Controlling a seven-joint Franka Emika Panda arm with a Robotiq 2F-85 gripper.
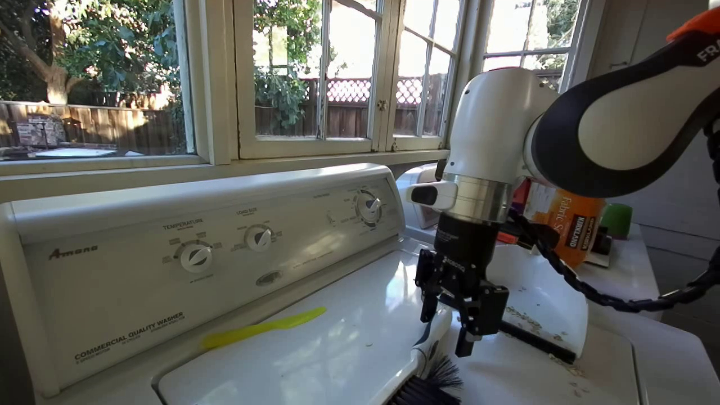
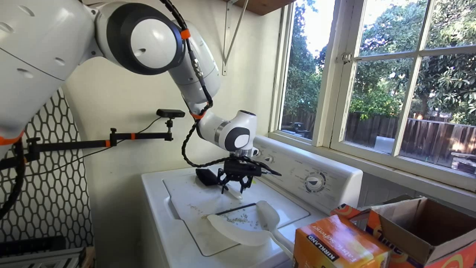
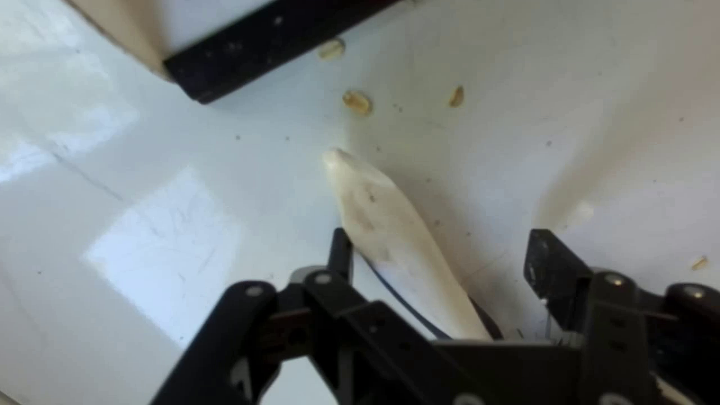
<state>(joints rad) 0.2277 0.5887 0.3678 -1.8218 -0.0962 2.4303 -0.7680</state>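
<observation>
A brush with a white handle [image 3: 402, 247] and dark bristles [image 1: 423, 391] lies on the white washer lid. My gripper [image 3: 440, 253] is open over that handle, its two fingers on either side. In the wrist view the left finger [image 3: 341, 256] appears against the handle's edge, though contact cannot be told for sure; a wide gap separates the right finger [image 3: 554, 270] from it. Close by rests a white dustpan [image 2: 238, 232] with a black lip [image 3: 270, 50], holding pale flakes. A few loose flakes [image 3: 357, 103] lie beyond the handle's tip. The gripper's body hides the brush head in the wrist view.
A yellow knife-like utensil [image 1: 264, 328] lies near the washer's control panel [image 1: 225, 270]. An orange fabric softener box [image 2: 334, 238] and an opened cardboard box [image 2: 420, 230] stand beside the dustpan's handle. A black camera [image 2: 170, 113] sits on a bar by the wall.
</observation>
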